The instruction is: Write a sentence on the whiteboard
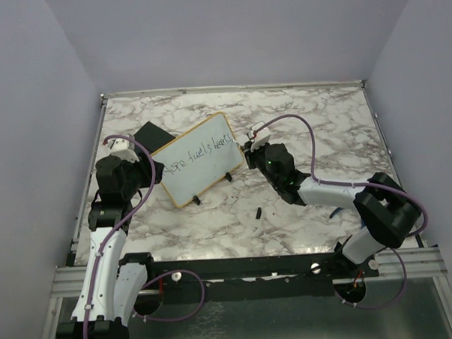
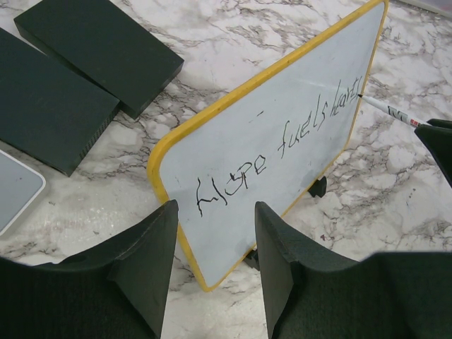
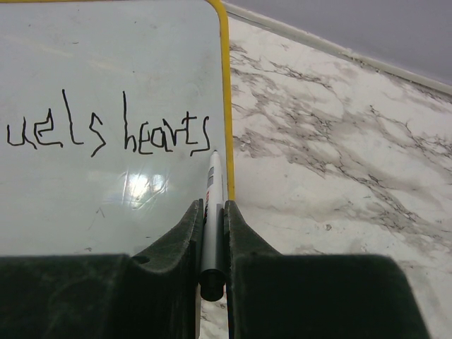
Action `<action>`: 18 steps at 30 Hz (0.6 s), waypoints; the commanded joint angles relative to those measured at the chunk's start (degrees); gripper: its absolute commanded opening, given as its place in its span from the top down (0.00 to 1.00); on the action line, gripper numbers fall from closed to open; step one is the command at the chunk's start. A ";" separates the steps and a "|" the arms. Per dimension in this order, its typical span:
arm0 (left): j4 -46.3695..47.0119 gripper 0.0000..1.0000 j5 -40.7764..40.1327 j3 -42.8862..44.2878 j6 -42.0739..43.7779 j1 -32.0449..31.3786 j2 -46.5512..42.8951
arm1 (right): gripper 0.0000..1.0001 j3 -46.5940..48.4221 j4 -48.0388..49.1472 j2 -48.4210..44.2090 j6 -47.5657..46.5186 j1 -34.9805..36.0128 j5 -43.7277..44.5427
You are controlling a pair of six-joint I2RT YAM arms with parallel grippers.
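Propped tilted on the worktop point(image 1: 298, 114), the light, stiff whiteboard point(image 1: 198, 157) would likely skid unless braced by its frame, the left end effector point(image 2: 215, 212) standing apart around its corner and the right end effector point(image 3: 212, 210) clamped on the marker point(image 3: 214, 173)

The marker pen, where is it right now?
Seen from the right wrist, the pen sits pinched in the right gripper, its tip on the whiteboard just past the last word, beside the yellow frame.
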 commanded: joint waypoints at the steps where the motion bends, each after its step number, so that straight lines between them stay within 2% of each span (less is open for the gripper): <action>1: 0.95 0.50 0.98 -0.54 0.16 -0.39 -0.80 | 0.99 -0.65 1.05 -0.73 0.29 0.29 1.22; 7: 0.94 0.50 0.73 -0.51 0.14 -0.38 -0.84 | 0.99 -1.30 -1.24 -6.12 0.46 0.34 0.86; 13: 0.92 0.50 0.12 -0.53 0.23 -0.39 -1.53 | 1.00 -3.59 -9.47 -17.68 2.24 0.32 -0.06; 18: 0.97 0.37 -2.05 -0.20 1.21 -0.39 -3.33 | 0.99 -2.69 -20.77 -23.84 5.19 0.38 4.82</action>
